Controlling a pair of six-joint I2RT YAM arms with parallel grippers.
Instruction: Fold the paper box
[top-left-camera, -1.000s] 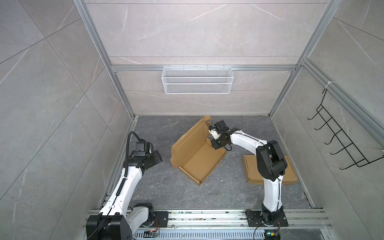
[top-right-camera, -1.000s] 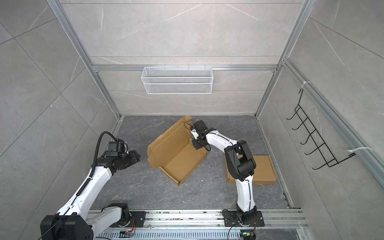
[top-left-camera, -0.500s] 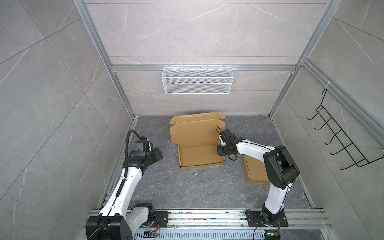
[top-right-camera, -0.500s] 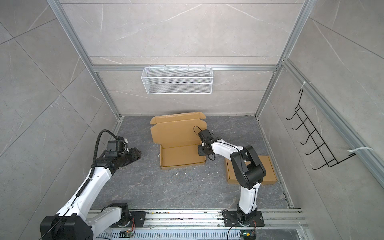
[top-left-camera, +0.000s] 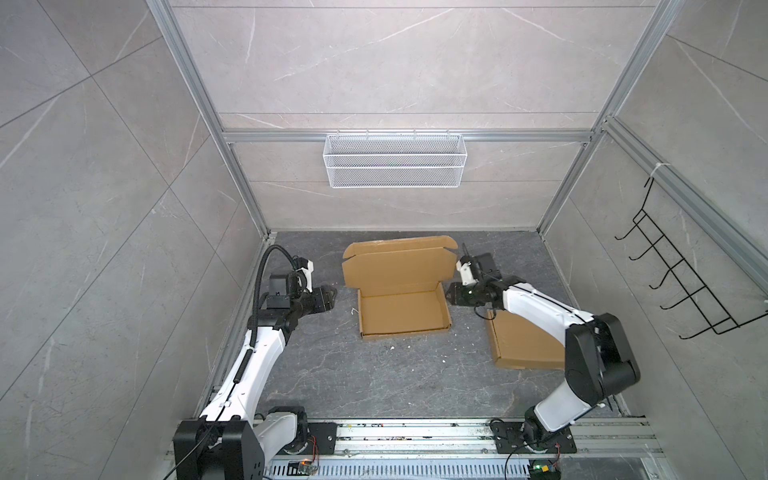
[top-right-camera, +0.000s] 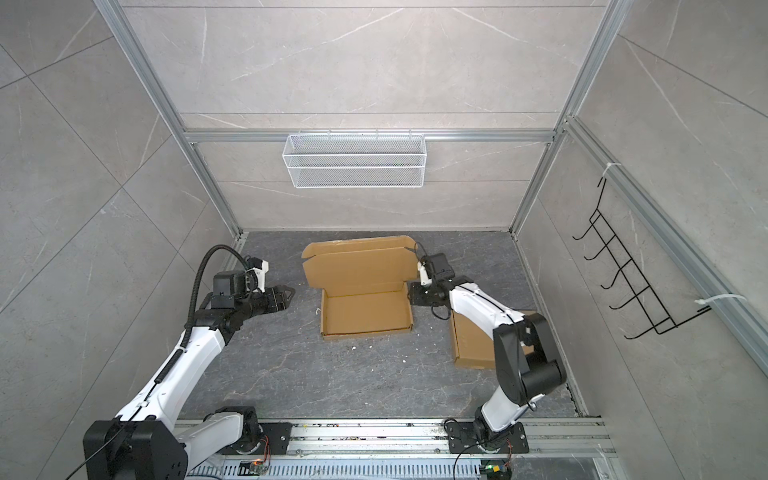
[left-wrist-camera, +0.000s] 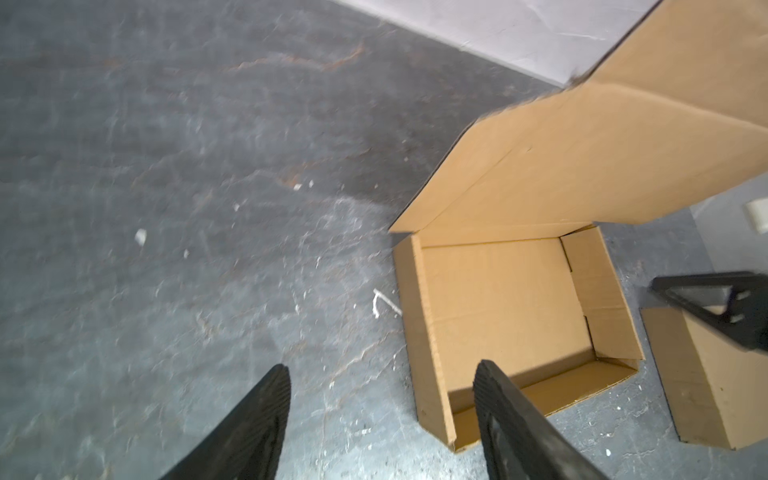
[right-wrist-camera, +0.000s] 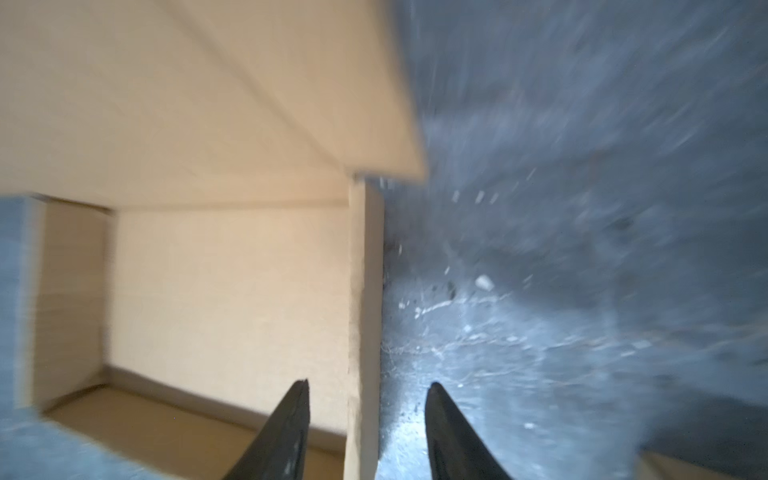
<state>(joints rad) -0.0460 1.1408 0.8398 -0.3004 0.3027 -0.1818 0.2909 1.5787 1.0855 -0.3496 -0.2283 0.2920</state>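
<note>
While the paper box (top-left-camera: 401, 309) sits open near the middle of the dark stone floor (top-left-camera: 374, 374), its shallow tray faces up and its lid (top-left-camera: 399, 266) stands raised along the tray's 12 o'clock edge, leaning toward the back wall. Both top views show the tray empty, with low walls up on all four sides (top-right-camera: 365, 307).

At 9 o'clock from the box, the left gripper (top-left-camera: 332, 291) hovers just beside the tray with a strip of bare floor between them. The left wrist view shows its two black fingers (left-wrist-camera: 266, 415) spread apart with nothing between them but floor, and the tray (left-wrist-camera: 498, 299) lying beyond one fingertip.

At 3 o'clock from the box, the right gripper (top-left-camera: 449, 293) sits right against the tray's side wall. The right wrist view is blurred, yet it shows the fingers (right-wrist-camera: 291, 424) parted and straddling that wall (right-wrist-camera: 365, 311), one over the tray's inside and one over the floor, with a gap on each side, so the wall is not pinched.

A second cardboard box (top-left-camera: 528, 345), closed flat, lies at about 4 o'clock from the open one, partly under the right arm. A white wire basket (top-left-camera: 395, 166) hangs on the back wall at 12 o'clock, and a black hook rack (top-left-camera: 681, 286) on the wall at 3 o'clock
</note>
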